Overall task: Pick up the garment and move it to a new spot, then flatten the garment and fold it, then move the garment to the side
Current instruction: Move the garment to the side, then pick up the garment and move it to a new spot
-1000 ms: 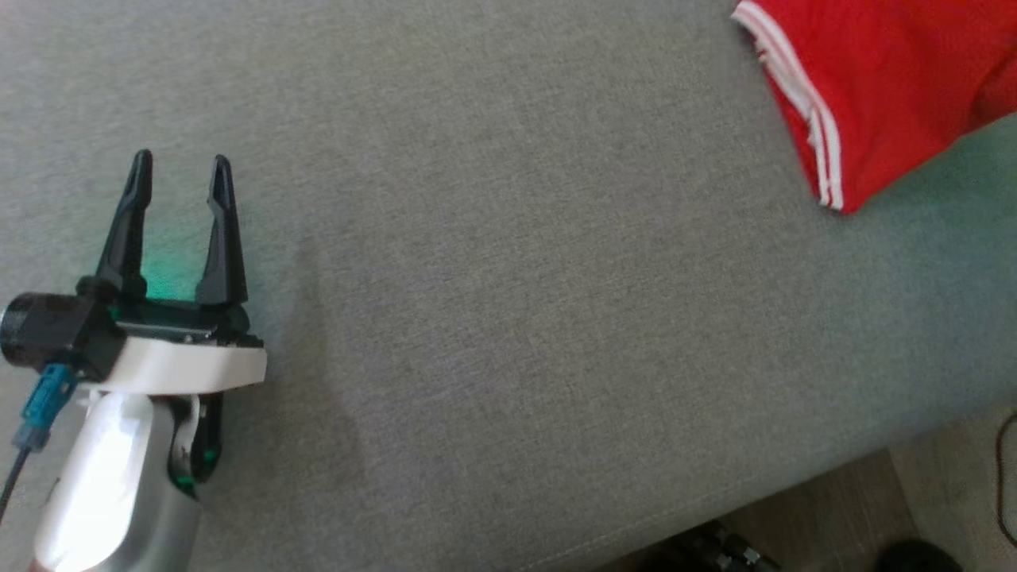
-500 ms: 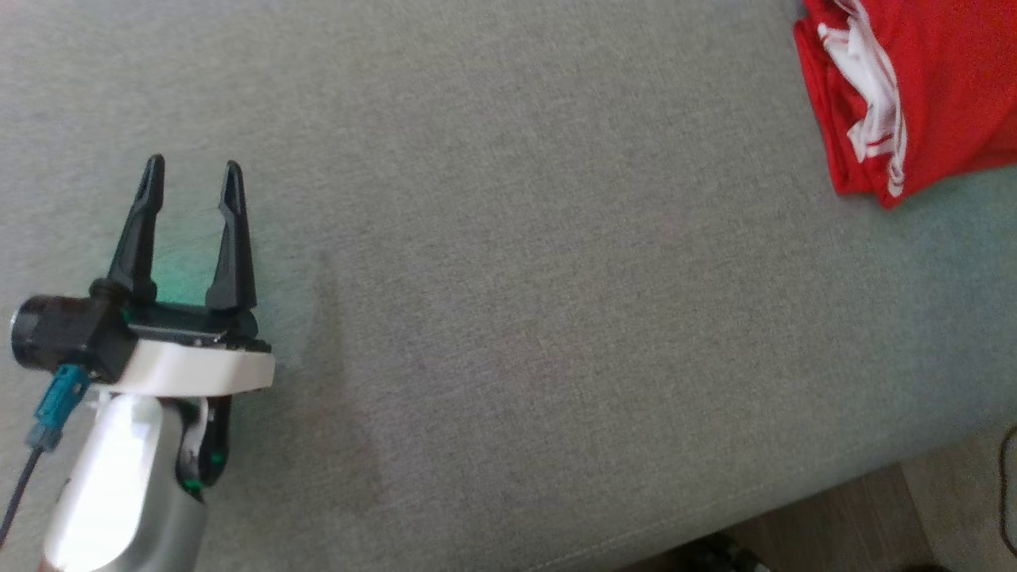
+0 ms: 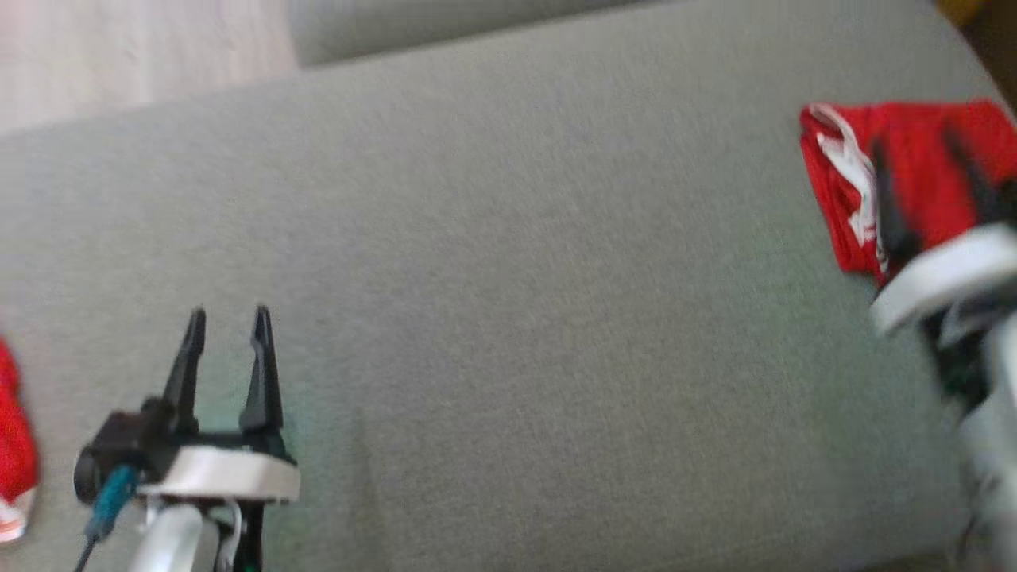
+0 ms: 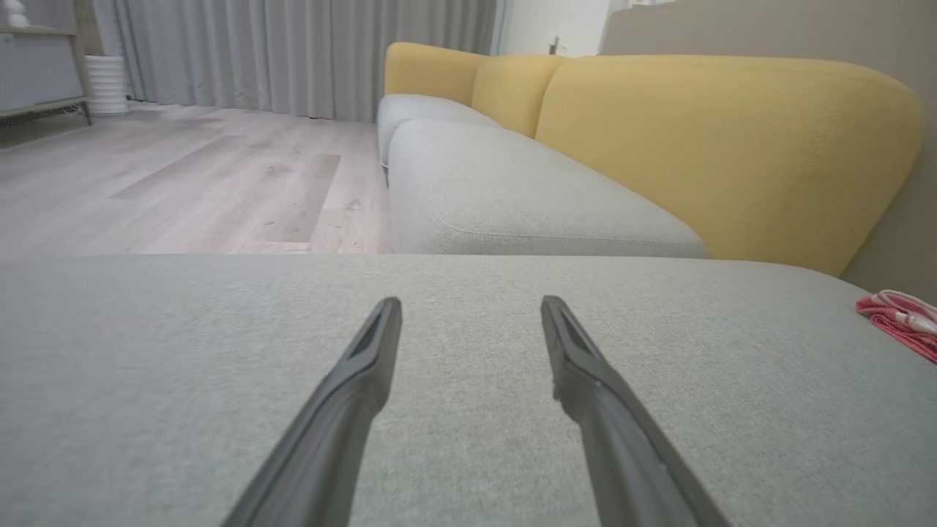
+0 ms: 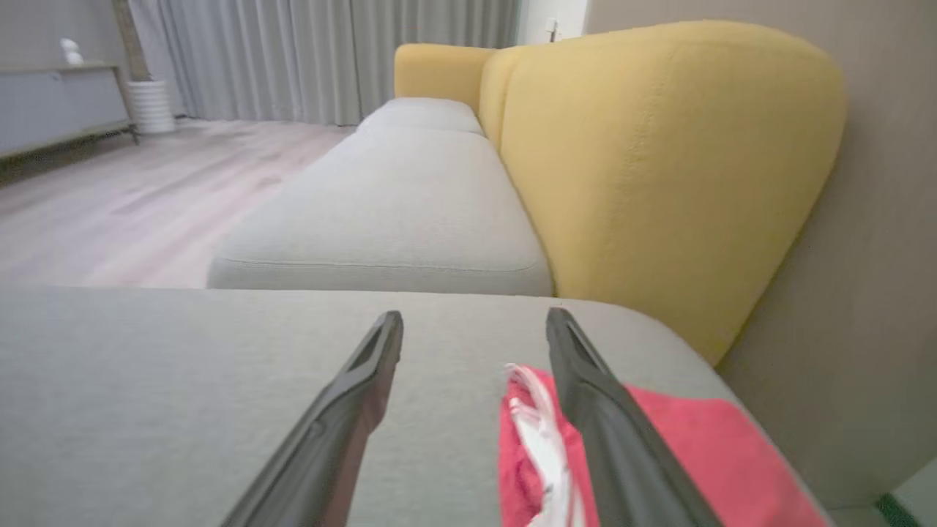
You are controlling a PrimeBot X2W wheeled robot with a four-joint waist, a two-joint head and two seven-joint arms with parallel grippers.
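Observation:
The garment (image 3: 830, 183) is red with white stripes and lies in a folded pile at the far right of the grey cushion (image 3: 516, 278). My right gripper (image 3: 914, 151), blurred, hangs open just over the garment with nothing between its fingers. In the right wrist view the gripper (image 5: 474, 316) stands open, and the garment (image 5: 681, 454) lies under its right finger. My left gripper (image 3: 228, 318) is open at the lower left, apart from the garment. The left wrist view shows that gripper (image 4: 470, 304) empty above bare cushion, with the garment (image 4: 900, 315) far to the right.
A second red cloth (image 3: 12, 429) shows at the left edge. A yellow backrest (image 5: 659, 161) rises beyond the garment, beside a wall. More grey sofa seat (image 4: 512, 197) runs on ahead, and wooden floor (image 4: 183, 183) lies past the cushion's far edge.
The head view has swung, bringing the cushion's far edge and floor into sight. The garment went from a spread flap to a folded pile, and my right gripper now shows open over it.

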